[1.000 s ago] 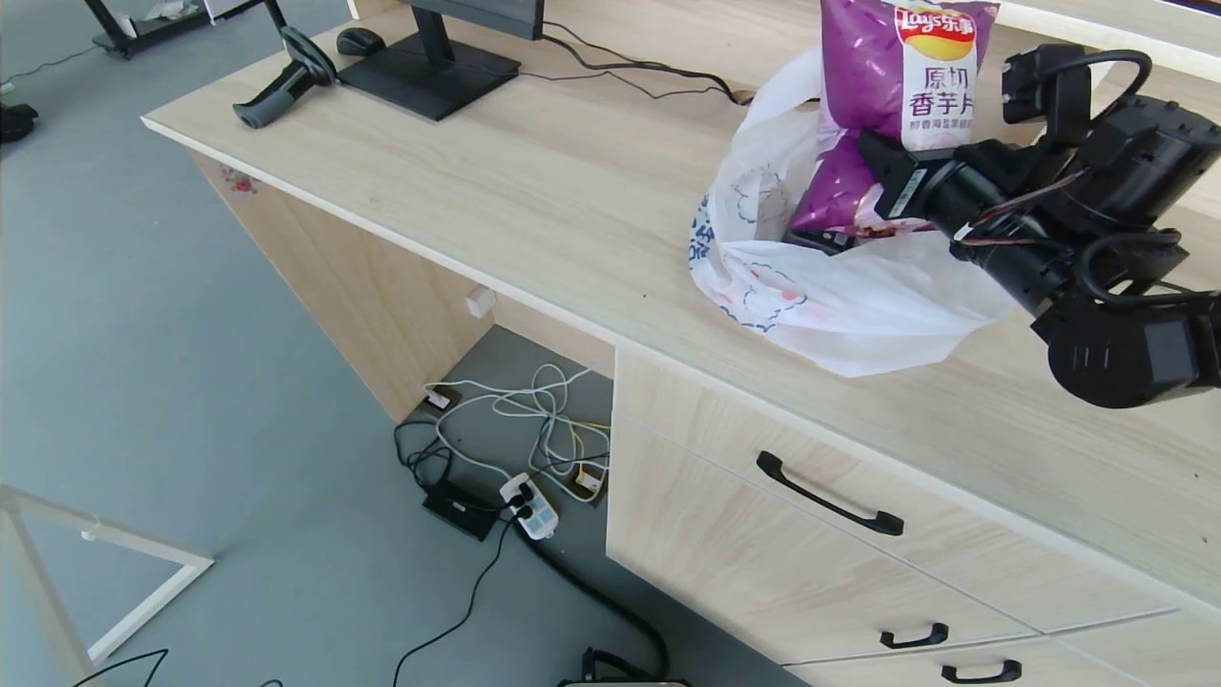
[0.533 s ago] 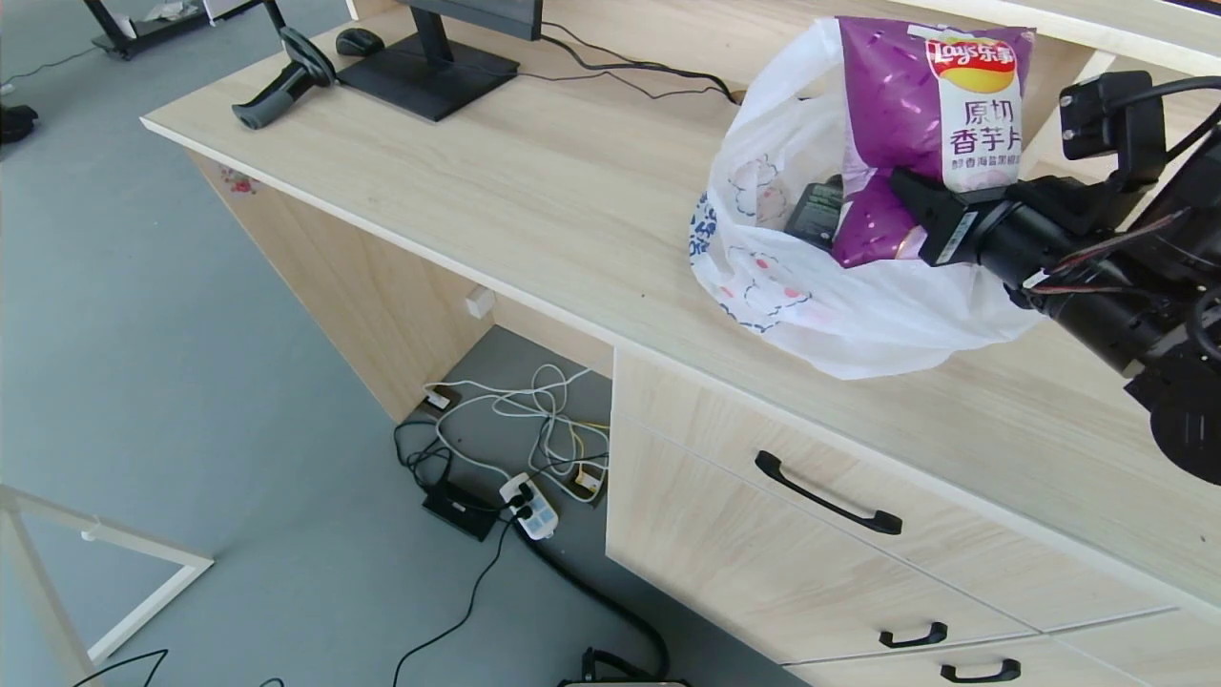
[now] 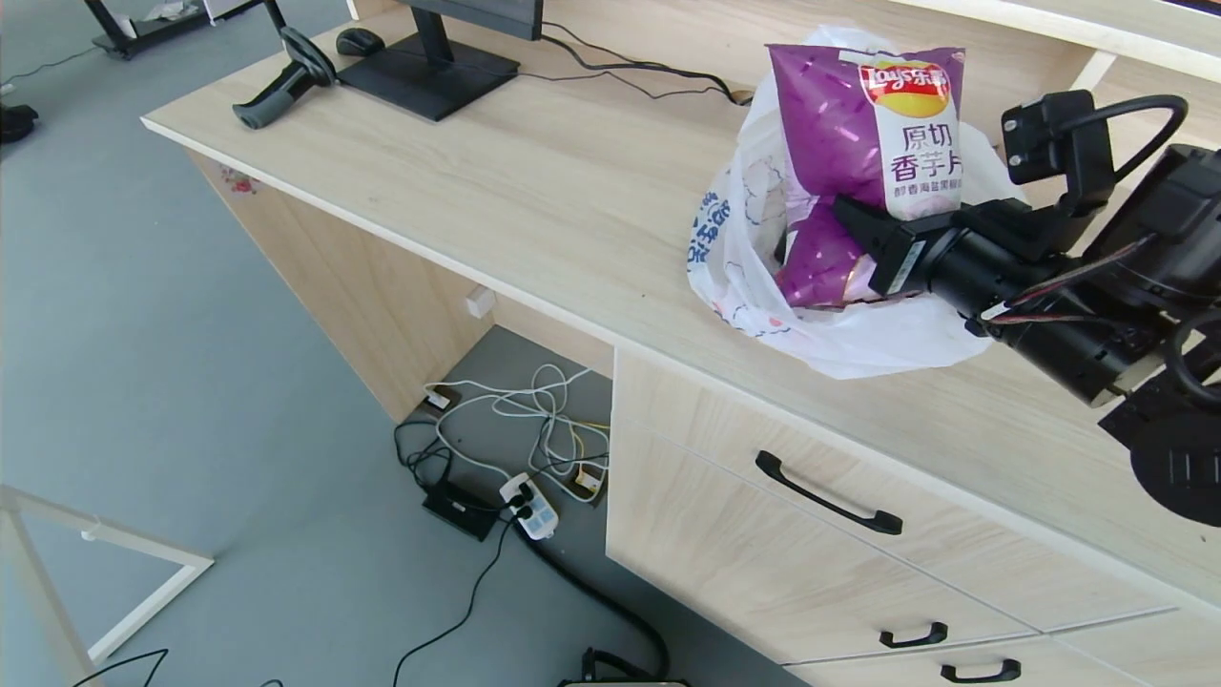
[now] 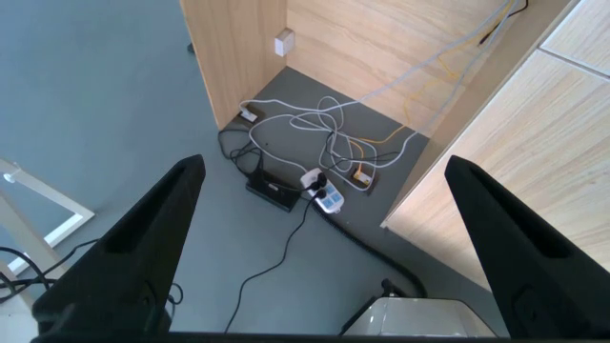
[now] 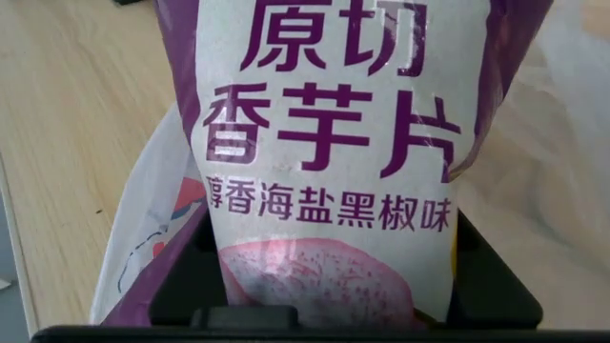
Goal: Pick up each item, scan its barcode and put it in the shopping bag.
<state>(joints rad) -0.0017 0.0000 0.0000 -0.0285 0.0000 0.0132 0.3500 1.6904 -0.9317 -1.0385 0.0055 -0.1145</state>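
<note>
The setting presents as a mock shop checkout set up in an office or lab room. A light wood counter (image 3: 534,219) with handled drawers (image 3: 828,497) carries a handheld barcode scanner (image 3: 281,86) at 11 o'clock, beside a monitor stand (image 3: 429,62) and mouse (image 3: 361,40). A plastic shopping bag (image 3: 858,334) holding a crisp packet (image 3: 858,143) stands at 2 o'clock. A power strip (image 3: 529,506) and loose cables lie on grey floor (image 3: 143,334) at 6 o'clock.

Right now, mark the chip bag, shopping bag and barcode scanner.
chip bag (image 3: 830,124), head view, purple upper front.
shopping bag (image 3: 858,343), head view, white front wall.
barcode scanner (image 3: 272,95), head view, grey grip.
</note>
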